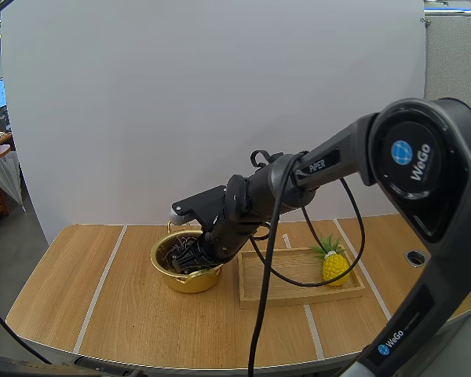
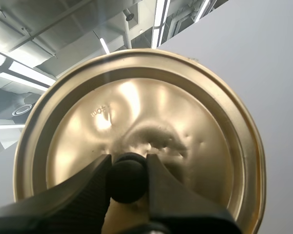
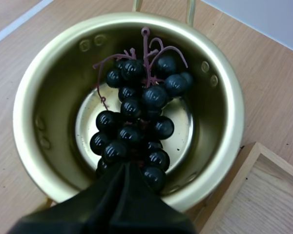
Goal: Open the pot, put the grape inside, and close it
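My left gripper (image 2: 128, 168) pinches the black knob (image 2: 128, 179) of the gold lid (image 2: 136, 107), fingers closed snugly on either side of it, with the lid held up clear of the table (image 1: 141, 330). The pot (image 1: 190, 281) stands open a little left of the table's middle, nearer the back edge. My right gripper (image 3: 124, 170) reaches down into it, fingers drawn almost together with their tips on the near end of the grape bunch (image 3: 136, 131), which lies on the pot's floor. Just right of the pot sits a wooden tray (image 1: 298, 298), with a toy pineapple (image 1: 334, 265) at its right end. The placing step looks nearly finished; next, the right fingers should part and lift straight out, leaving room for the lid.
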Robot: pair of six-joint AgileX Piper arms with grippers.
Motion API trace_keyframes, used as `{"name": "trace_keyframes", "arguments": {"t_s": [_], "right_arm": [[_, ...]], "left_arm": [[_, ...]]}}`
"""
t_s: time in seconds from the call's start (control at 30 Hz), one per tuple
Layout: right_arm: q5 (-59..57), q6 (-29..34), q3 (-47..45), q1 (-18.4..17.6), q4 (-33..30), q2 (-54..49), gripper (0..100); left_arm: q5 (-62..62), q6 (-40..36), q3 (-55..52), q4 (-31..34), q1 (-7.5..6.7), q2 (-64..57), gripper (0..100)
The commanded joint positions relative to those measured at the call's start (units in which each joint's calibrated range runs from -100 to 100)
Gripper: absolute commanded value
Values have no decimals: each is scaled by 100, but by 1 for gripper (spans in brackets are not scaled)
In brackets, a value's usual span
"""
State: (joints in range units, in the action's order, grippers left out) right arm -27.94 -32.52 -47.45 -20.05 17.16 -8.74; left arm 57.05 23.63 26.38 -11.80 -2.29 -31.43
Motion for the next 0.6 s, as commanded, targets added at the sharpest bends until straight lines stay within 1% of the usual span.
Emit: {"name": "trace_keyframes", "arguments": {"t_s": [0.0,0.07,0.4,0.57], "right_arm": [[311,-33,28,-2,-34,155,0],[454,-33,40,-2,-34,267,0],[456,-33,794,-2,-25,1098,0],[472,-33,1024,-2,-25,1392,0]], "left_arm": [[-270,-82,24,2,-17,-32,0],[-270,-82,24,2,-17,-32,0],[-270,-82,24,2,-17,-32,0],[-270,-82,24,2,-17,-32,0]]}}
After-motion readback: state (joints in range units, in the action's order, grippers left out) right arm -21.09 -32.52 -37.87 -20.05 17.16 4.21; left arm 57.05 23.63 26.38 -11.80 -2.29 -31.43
